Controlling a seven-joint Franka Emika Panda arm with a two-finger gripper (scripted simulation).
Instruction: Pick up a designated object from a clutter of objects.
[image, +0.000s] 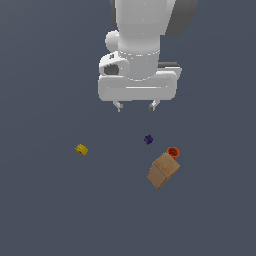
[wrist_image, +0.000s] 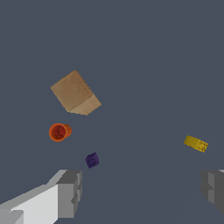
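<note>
Nothing is lifted yet: the gripper (image: 135, 105) hangs above the surface with its jaws spread wide and empty, so the approach, descent, grasp and lift all seem left to do. Nearest it, at about five o'clock of the fingertips in the exterior view, lies the purple block (image: 148, 139), alone on the bare grey floor (image: 45, 210) with open room all round. Farther off, the orange-red cup (image: 173, 151) and tan box (image: 163, 171) sit close together at its four to five o'clock, and the yellow chunk (image: 81, 149) lies well apart at eight.

tan box (image: 163, 171): wood-like grain seen, matt | orange-red cup (image: 173, 151): smooth, plastic-like | purple block (image: 148, 139): matt | tabletop (image: 45, 200): flat matt grey
</note>
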